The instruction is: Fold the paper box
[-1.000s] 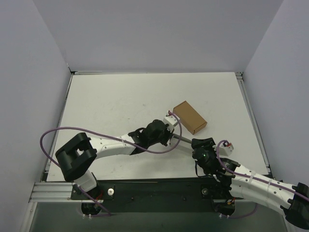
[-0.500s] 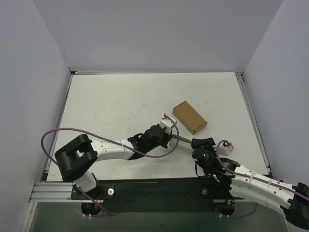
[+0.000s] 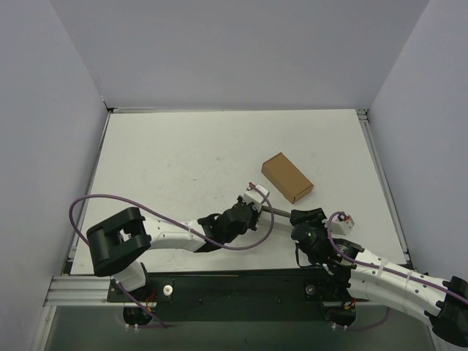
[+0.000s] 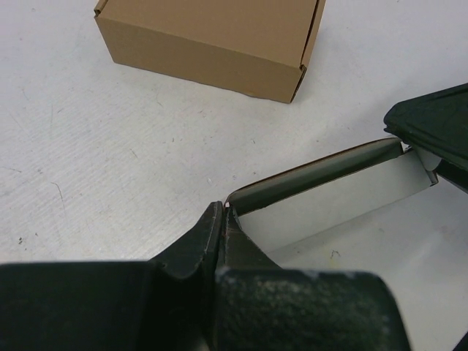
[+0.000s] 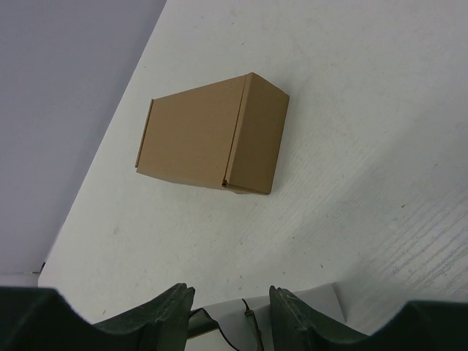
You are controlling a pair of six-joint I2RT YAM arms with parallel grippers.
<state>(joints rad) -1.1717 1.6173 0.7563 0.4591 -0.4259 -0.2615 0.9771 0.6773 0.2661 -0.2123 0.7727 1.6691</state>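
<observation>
The paper box [image 4: 333, 191] hangs as a narrow folded strip just above the surface [image 3: 183, 161], right of centre and toward the near edge, just beside the brown box [image 4: 212, 33]. The left claw [image 4: 223, 219] is pinched tight on its near end. The right claw [image 5: 232, 292] has its fingers apart around the far end; whether they grip cannot be told. Since a second ago the left claw has drawn back from the brown box.
</observation>
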